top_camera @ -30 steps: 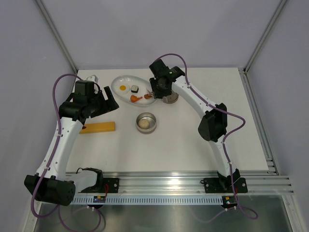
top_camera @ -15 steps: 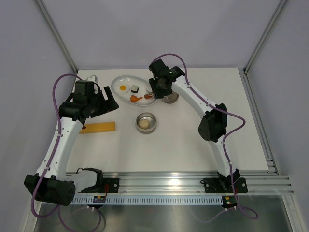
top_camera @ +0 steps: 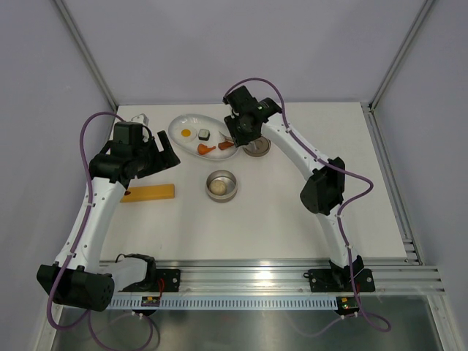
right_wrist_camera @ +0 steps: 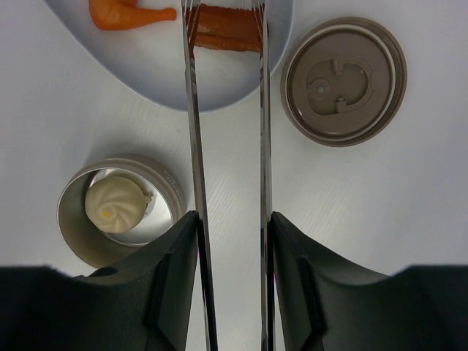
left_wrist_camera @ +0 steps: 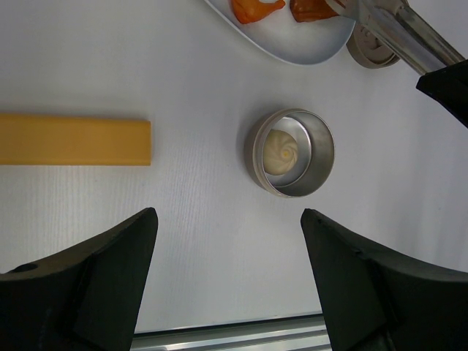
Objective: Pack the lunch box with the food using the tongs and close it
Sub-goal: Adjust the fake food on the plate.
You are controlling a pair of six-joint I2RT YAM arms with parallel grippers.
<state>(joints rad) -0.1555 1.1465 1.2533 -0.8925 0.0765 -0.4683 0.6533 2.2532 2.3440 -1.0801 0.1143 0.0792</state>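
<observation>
- You are on the sausage [right_wrist_camera: 228, 25]. The tongs [right_wrist_camera: 196, 146] reach into the plate [right_wrist_camera: 168, 80] with one thin tip at each end of it. I cannot tell whether they touch it yet.
- Your right jaws are closed part-way on the tongs' two arms. Your left jaws stand wide and hold nothing, above the desk [left_wrist_camera: 197, 219] near the tin [left_wrist_camera: 254, 164].
- My reading of the next move: squeeze until the tips pinch the sausage, lift it over the plate's rim, then carry it to the tin. The tin stands open near the plate, and the lid [right_wrist_camera: 344, 80] lies apart on the desk.
- The ball [right_wrist_camera: 115, 205] is already in the tin. The orange chunk [right_wrist_camera: 128, 14], egg [top_camera: 186, 133] and sushi roll [top_camera: 205, 133] are on the plate.
- The tin is shiny steel, round and low-walled. The lid is flat, matt grey-brown, with its ring handle lying down. The tongs are slick polished metal and the sausage looks glossy, so it may slip. The plate is smooth, white and oval.
</observation>
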